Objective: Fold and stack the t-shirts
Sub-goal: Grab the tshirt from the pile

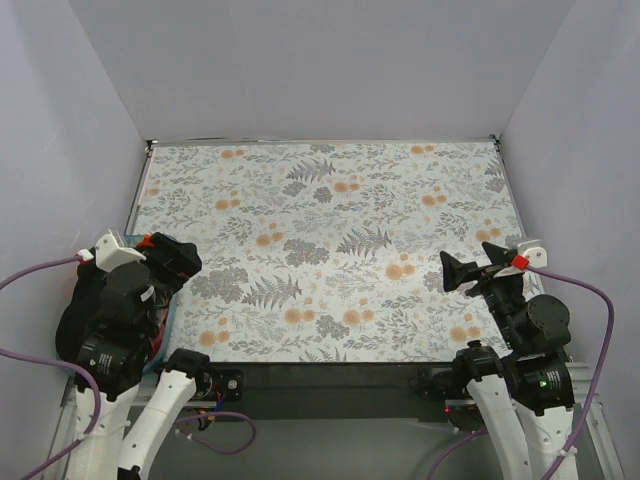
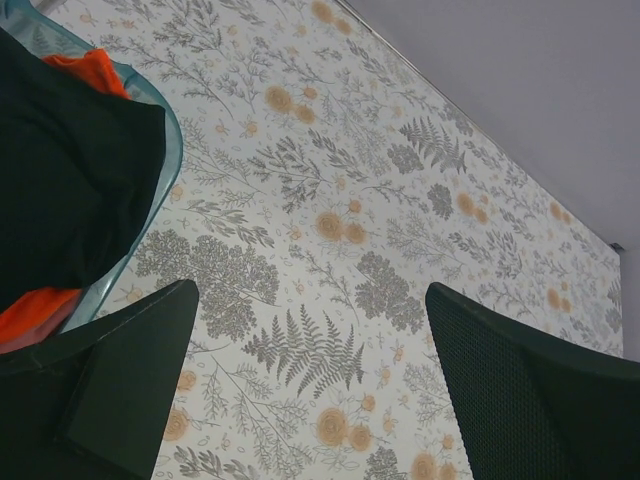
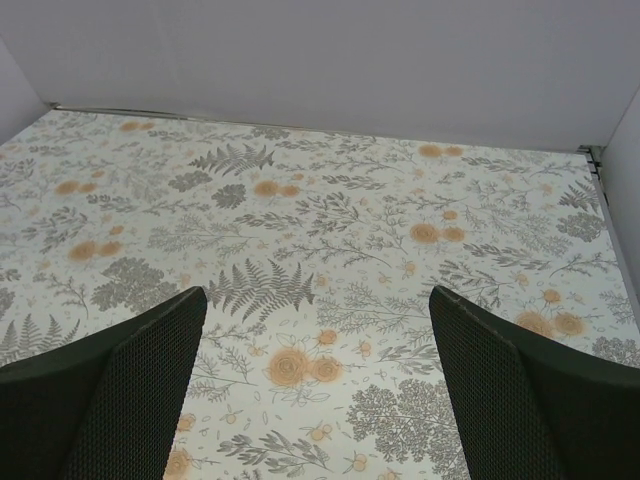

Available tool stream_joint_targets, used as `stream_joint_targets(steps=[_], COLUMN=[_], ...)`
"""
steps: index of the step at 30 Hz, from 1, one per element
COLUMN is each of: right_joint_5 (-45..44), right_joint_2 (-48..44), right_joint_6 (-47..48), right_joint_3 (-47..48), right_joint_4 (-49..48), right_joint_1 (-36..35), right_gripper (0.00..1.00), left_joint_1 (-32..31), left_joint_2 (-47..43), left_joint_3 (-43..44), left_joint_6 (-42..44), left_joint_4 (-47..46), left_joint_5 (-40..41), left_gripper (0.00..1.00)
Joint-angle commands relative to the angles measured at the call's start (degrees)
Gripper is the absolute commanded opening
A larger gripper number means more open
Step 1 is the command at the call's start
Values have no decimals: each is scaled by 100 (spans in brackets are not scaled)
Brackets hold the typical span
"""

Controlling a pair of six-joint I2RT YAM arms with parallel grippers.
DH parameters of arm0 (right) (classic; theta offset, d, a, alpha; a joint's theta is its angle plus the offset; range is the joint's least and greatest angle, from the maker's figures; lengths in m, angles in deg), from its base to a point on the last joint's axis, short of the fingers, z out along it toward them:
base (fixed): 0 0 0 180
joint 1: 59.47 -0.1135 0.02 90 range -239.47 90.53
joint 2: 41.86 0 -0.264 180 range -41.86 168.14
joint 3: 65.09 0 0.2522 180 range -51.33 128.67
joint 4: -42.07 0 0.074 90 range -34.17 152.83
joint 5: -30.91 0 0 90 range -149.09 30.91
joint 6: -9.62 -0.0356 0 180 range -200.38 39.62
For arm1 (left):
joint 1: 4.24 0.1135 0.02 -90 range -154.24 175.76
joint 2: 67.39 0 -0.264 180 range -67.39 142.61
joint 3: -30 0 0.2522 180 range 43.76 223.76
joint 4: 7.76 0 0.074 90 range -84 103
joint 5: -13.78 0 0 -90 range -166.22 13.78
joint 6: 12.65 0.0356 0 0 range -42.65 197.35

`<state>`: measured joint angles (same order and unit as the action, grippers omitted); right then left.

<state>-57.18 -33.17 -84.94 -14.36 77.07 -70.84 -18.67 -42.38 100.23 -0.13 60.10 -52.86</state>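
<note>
Left wrist view: the black t-shirt [image 2: 70,170] lies over an orange-red t-shirt [image 2: 88,70] inside the teal basket [image 2: 176,140]. Left gripper [image 2: 310,300] and right gripper [image 3: 318,298] gape empty; best pinch only the black cloth, then lift clear.

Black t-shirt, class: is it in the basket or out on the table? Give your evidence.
In the basket: the black t-shirt lies bunched inside the teal basket, above an orange t-shirt.

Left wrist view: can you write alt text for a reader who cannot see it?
A black t-shirt lies over an orange-red t-shirt in a teal basket at the upper left. The left gripper is open and empty above a floral-patterned table.
</note>
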Motion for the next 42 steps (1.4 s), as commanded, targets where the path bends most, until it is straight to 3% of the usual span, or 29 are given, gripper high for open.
stream_joint_targets(steps=[1, 4, 10, 16, 22, 28, 33, 39, 41, 42], right_joint_5=[212, 502, 1004, 1206, 1224, 1215, 1224, 1285, 1294, 1303], right_joint_2=[-52, 36, 98, -16, -209, -245, -271, -297, -289, -271], right_joint_6=[-177, -344, -564, -730, -819, -810, -792, -792, -784, -766], right_joint_3=[-67, -181, -524, -779, -867, -911, -894, -893, -885, -867], right_joint_4=[-181, -242, -462, -638, -664, -656, -656, -586, -559, -507], right_joint_1=[-40, -40, -40, -84, -216, -418, -541, -541, -541, -550], right_gripper=[98, 98, 98, 99, 98, 98, 98, 98, 99, 98], left_joint_1=[-24, -24, -24, 72, 1678, 2304, 2928, 3219, 3228, 3228], left_joint_2=[318, 644, 2163, 3816, 4642, 4697, 4547, 4424, 4433, 4442], left_joint_3=[-110, -66, 373, 1066, 1419, 1385, 639, -144, -276, -329], left_joint_6=[162, 145, -31, -102, 259, -575, -707, -822, -866, -840], left_joint_4=[-225, -164, 372, 768, 355, 549, 143, -330, -374, -435], left_joint_5=[55, 73, 397, 1765, 1681, 2296, 2358, 2367, 2384, 2402], left_gripper=[97, 97, 97, 97, 97, 97, 96, 95, 86, 74])
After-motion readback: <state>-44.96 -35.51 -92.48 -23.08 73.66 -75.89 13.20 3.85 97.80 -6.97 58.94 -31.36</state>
